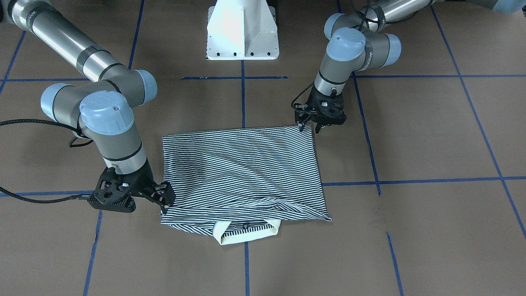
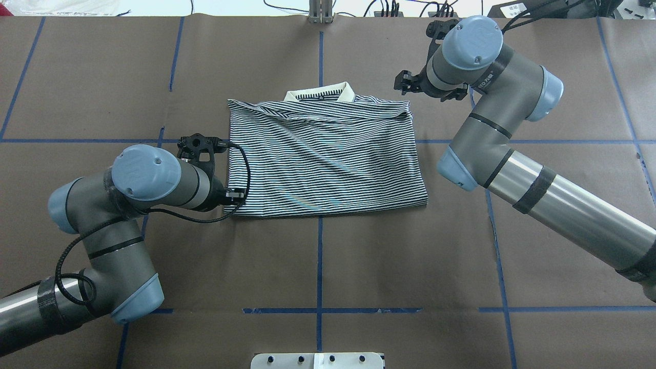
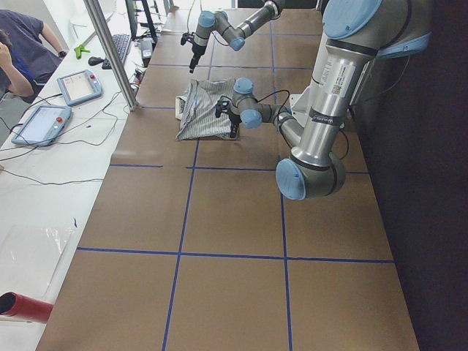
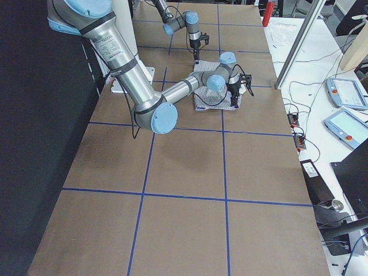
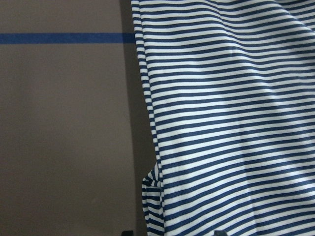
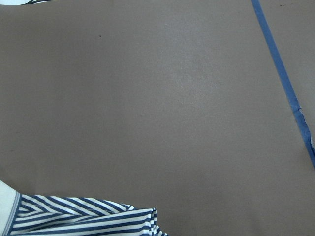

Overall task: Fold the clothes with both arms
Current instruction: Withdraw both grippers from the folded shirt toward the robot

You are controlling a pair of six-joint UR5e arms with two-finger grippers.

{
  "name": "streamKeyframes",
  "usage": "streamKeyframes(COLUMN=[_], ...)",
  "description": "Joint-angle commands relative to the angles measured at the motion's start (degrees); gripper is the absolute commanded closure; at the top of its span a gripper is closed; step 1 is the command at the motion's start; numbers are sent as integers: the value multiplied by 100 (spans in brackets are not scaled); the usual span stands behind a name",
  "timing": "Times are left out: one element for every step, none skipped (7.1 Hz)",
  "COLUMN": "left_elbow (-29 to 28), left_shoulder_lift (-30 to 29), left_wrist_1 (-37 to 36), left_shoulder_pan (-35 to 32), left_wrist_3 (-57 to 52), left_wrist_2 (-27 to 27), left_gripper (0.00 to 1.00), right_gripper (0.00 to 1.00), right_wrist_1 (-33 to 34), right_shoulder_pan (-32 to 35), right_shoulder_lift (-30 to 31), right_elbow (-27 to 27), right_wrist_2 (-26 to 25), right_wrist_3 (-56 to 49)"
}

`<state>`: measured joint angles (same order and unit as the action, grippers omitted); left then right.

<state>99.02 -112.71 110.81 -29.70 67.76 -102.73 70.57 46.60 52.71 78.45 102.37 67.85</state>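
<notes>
The cream-white collar (image 1: 250, 236) sits closest to the front-facing lens, at the end of the polo shirt (image 1: 242, 168) farthest from the white pedestal base (image 1: 242, 31). A small dark button shows in its striped opening. The shirt lies flat on the brown table (image 1: 431, 131) straight out from the pedestal, folded into a rough rectangle with no sleeves sticking out, and it is centred on the blue tape line (image 1: 243, 98) that runs from the pedestal. Thin navy and white stripes cover it. Soft creases cross the middle on a slant, and a folded flap runs diagonally across the collar end to a pointed corner. The straight edge lies nearest the pedestal. The left gripper (image 1: 310, 125) is at the corner of that pedestal-side edge, pointing down, its jaws parted over the shirt's border in the left wrist view and not yet closed. The right gripper (image 1: 168, 199) sits low at the opposite corner, on the side far from the pedestal, just beside the cloth. Its jaws look spread and hold nothing.
</notes>
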Motion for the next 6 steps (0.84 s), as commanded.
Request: streamKeyframes(left_elbow=[-6,-15,-15,-15,3,64], left_shoulder_lift=[3,12,12,21,30,169], left_wrist_1=[2,-6,-6,-6,-6,-6], left_shoulder_pan=[61,122,131,131,114,79], left_wrist_3=[0,0,0,-8,-34,-78], left_wrist_2=[7,16,16,59,103,104], left_gripper=[59,67,77,97,100,100], right_gripper=[0,0,0,0,0,0], right_wrist_1=[0,0,0,0,-8,-8], right_shoulder_pan=[-2,-2,-2,-2,-11,-2], right_shoulder_lift=[11,11,19,20,20,20], right_elbow=[-5,-5,-5,4,-5,-5], right_wrist_2=[-6,-6,-6,-6,-6,-6], right_wrist_3=[0,0,0,0,8,0])
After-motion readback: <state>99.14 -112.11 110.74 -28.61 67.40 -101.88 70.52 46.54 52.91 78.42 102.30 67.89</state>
